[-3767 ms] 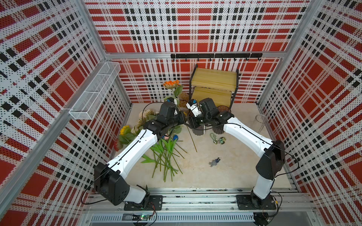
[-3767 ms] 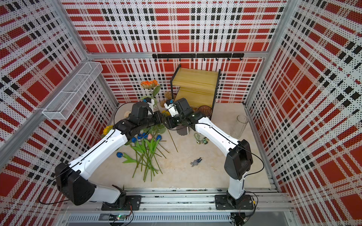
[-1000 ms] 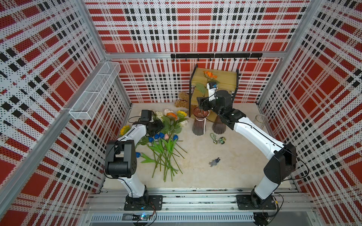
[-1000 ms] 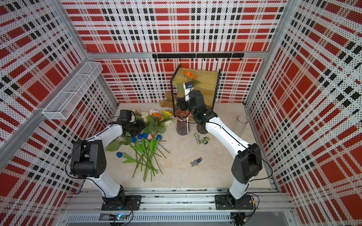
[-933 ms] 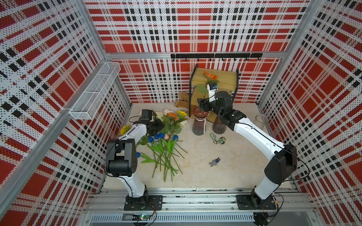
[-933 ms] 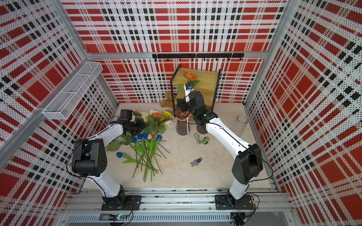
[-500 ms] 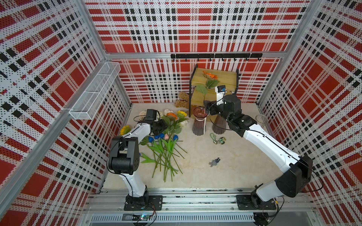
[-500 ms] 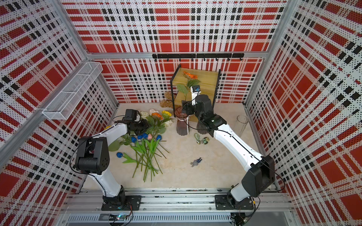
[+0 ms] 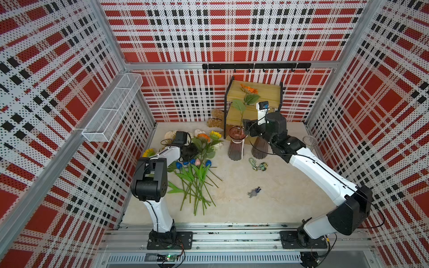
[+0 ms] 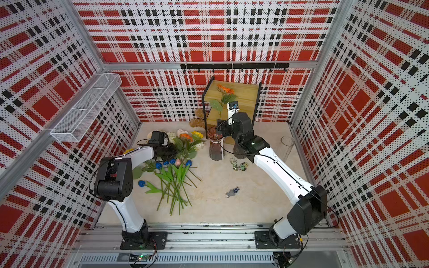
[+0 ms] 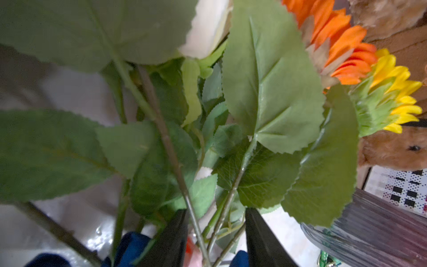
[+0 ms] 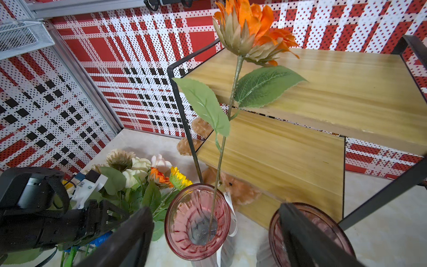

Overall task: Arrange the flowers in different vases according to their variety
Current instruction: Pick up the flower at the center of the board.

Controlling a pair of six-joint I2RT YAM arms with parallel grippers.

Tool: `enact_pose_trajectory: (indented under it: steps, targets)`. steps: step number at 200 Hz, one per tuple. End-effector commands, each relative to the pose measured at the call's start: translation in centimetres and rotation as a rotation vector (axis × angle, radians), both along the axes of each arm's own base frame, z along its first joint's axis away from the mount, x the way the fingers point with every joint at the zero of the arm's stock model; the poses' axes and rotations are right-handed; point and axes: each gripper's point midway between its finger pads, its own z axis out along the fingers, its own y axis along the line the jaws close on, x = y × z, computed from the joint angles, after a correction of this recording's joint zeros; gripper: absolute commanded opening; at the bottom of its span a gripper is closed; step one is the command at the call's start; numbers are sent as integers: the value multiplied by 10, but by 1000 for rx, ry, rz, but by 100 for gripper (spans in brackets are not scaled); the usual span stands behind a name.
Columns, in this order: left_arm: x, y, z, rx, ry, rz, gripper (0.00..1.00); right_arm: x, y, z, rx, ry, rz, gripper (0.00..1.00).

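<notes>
An orange sunflower (image 9: 248, 89) (image 12: 251, 30) stands upright with its stem in the pinkish vase (image 9: 236, 148) (image 12: 196, 226). My right gripper (image 9: 247, 126) (image 12: 215, 211) hangs open just above that vase's rim, holding nothing. The brownish-purple vase (image 9: 259, 148) stands beside it, half hidden by the right arm. A clear cylinder vase (image 9: 310, 141) stands far right. The other flowers lie in a heap at the left: sunflowers (image 9: 209, 136), cream roses (image 9: 199, 132) and blue tulips (image 9: 185, 163). My left gripper (image 9: 192, 150) (image 11: 216, 212) is low in this heap, jaws apart with several green stems (image 11: 231, 196) between them.
A wooden two-tier shelf (image 9: 267, 92) stands at the back behind the vases, with a brown plush toy (image 9: 216, 117) at its left foot. A keychain (image 9: 256, 164) and a small figure (image 9: 254, 192) lie on the floor mid-right. A wire basket (image 9: 111, 109) hangs on the left wall.
My right gripper has drawn back from the orange sunflower's stem, to the right; the flower stays in the pinkish vase. The left gripper's jaws have opened round the stems in the heap.
</notes>
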Motion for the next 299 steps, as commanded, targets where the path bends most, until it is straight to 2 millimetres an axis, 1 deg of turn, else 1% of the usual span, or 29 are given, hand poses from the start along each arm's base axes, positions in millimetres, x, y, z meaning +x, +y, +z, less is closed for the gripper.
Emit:
enact_pose_trajectory:
  steps: [1, 52, 69, 87, 104, 127, 149, 190, 200, 202, 206, 227, 237, 255, 260, 262, 266, 278, 288, 299]
  targets:
    - [2, 1, -11, 6, 5, 4, 39, -6, -8, 10, -3, -20, -15, 91]
    - [3, 1, -22, 14, 25, 0, 28, -6, -9, 10, -6, -20, -19, 90]
    - [2, 1, -27, 15, 34, -2, 20, -6, -9, 12, -7, -22, -19, 90]
    - [3, 1, -19, 21, 17, 2, 11, -6, -9, 14, -9, -24, -18, 89]
    - [7, 1, -1, 31, -29, 3, 1, -7, -10, 15, -7, -28, -20, 89]
    - [11, 2, 29, 32, -87, 11, 0, -7, -9, 15, -2, -23, -16, 88]
    - [12, 4, 63, 29, -150, 24, 0, -9, -10, 14, 5, -13, -14, 88]
    - [9, 1, 123, 24, -253, 26, 0, -13, -11, 10, 17, 0, -11, 88]
    - [8, -3, 136, 29, -278, 17, 0, -14, -11, 7, 16, 6, -11, 88]
    - [8, -3, 139, 29, -285, 15, 0, -16, -6, 4, 40, 30, 15, 88]
    - [8, -5, 144, 31, -298, 7, 0, -17, -3, 2, 47, 41, 32, 88]
    - [5, -17, 174, 47, -376, -37, 0, -19, 8, -9, 57, 85, 80, 88]
    - [4, -26, 188, 69, -418, -71, 0, -20, 9, -13, 62, 101, 85, 88]
    - [1, -45, 225, 155, -533, -119, 0, -22, 8, -14, 71, 104, 82, 88]
    - [2, -43, 237, 180, -563, -106, 0, -23, 6, -13, 71, 100, 77, 88]
    - [-1, -53, 242, 180, -577, -124, 0, -23, 6, -14, 69, 100, 75, 88]
    - [-2, -58, 251, 184, -601, -127, 0, -24, 4, -12, 68, 97, 68, 88]
    - [-5, -60, 280, 196, -681, -100, 0, -24, -3, -11, 60, 92, 40, 89]
    - [-11, -61, 308, 224, -758, -67, 0, -25, -8, -8, 54, 85, 16, 89]
    - [-19, -59, 338, 303, -836, -11, 0, -25, -14, -5, 44, 77, -7, 89]
